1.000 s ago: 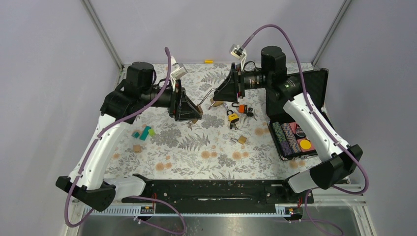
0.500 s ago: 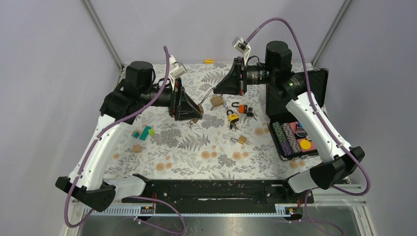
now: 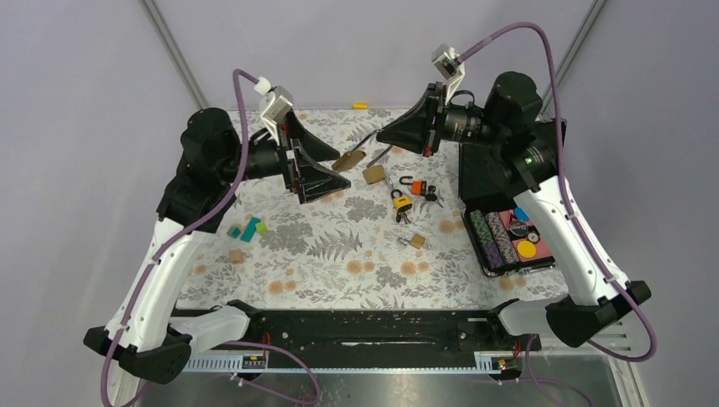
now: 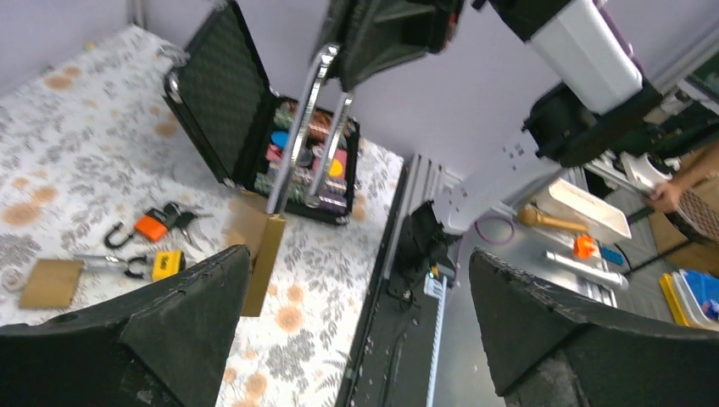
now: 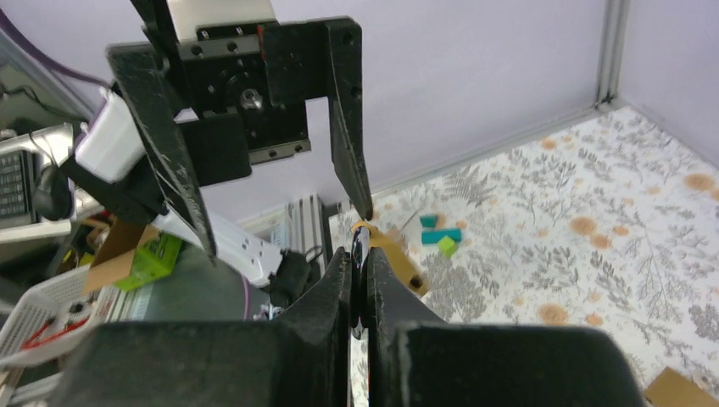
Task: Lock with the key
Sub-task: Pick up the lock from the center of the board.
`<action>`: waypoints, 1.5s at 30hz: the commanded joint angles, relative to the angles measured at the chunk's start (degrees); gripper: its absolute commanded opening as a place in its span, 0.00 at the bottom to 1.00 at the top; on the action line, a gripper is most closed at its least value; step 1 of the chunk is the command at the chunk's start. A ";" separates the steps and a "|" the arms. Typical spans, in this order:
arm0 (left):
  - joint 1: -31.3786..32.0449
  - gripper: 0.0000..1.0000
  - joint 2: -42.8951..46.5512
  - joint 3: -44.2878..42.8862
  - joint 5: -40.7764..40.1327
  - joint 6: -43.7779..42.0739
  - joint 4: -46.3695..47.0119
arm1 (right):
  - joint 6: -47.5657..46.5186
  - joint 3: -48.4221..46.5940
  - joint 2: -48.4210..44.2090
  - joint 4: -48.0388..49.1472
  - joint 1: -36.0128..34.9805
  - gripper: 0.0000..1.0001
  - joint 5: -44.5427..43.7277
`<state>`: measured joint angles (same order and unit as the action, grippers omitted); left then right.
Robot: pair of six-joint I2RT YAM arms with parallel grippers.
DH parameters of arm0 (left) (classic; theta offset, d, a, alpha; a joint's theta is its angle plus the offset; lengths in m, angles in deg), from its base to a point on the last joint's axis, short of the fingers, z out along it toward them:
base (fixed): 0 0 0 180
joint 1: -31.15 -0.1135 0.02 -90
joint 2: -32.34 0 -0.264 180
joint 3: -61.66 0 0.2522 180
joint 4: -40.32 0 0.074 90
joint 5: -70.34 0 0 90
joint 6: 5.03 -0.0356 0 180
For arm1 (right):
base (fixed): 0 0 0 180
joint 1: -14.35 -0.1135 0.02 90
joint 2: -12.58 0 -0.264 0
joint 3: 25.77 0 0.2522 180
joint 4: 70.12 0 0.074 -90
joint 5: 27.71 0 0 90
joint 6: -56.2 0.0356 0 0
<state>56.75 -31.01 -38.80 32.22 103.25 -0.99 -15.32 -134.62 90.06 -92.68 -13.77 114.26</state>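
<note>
both arms rose; left gripper [image 3: 342,173] let go, jaws now wide. brass padlock [image 3: 349,158] hangs above the table [image 3: 339,254] by its shackle [image 4: 299,131] from right gripper [image 3: 380,136], jaws clamped. keys [image 3: 434,196] lie on table, unfetched

The left arm [image 3: 169,246] and right arm [image 3: 570,229] rise from their bases at the near edge and bend inward. Their wrists are held roughly level, high above the tabletop [image 3: 339,271], so the two grippers face each other tip to tip. The left gripper [image 3: 343,172] has its fingers spread wide, while the right gripper [image 3: 379,136] has its fingers pressed together, pinching the thin shackle of a padlock [image 3: 349,158].
</note>
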 commanded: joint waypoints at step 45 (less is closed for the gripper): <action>-1.36 0.53 -1.36 12.47 -5.01 30.18 59.28 | 41.52 11.80 -7.09 43.34 -0.14 0.00 -22.16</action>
<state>55.55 -32.65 -26.18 26.62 130.79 52.21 22.93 -122.16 83.43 -57.36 -13.79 94.80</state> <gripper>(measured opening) 0.495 0.059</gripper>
